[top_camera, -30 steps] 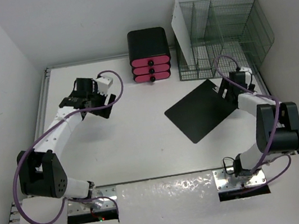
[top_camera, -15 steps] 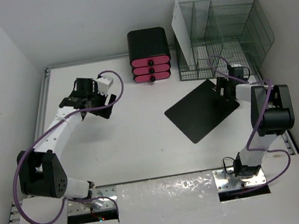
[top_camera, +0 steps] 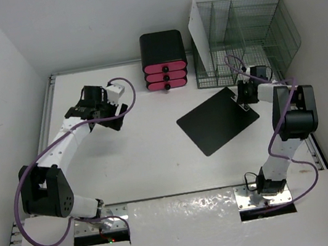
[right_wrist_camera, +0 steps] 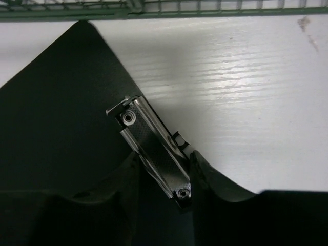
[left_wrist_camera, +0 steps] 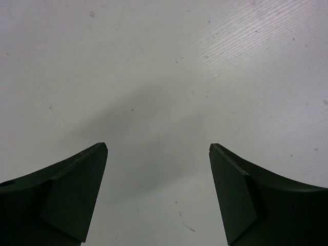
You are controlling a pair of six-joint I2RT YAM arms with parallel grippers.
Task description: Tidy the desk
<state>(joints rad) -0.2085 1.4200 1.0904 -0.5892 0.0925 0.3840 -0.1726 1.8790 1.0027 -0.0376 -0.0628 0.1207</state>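
On white rectangular desk point(top_camera: 150, 156), flat black clipboard point(top_camera: 217, 121), right gripper point(right_wrist_camera: 164, 155) clamped on its silver metal clip point(right_wrist_camera: 154, 148), left gripper point(left_wrist_camera: 158, 151) open, empty.

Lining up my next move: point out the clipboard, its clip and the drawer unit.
clipboard point(top_camera: 217, 122): top view, middle of the black board.
clip point(right_wrist_camera: 154, 154): right wrist view, middle of the metal bar.
drawer unit point(top_camera: 162, 47): top view, black top.

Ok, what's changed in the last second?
The right gripper reached farther forward and closed on the metal clip of the black clipboard, nudging it slightly left. The left gripper stayed open over the desk; the drawers and wire rack stayed put.
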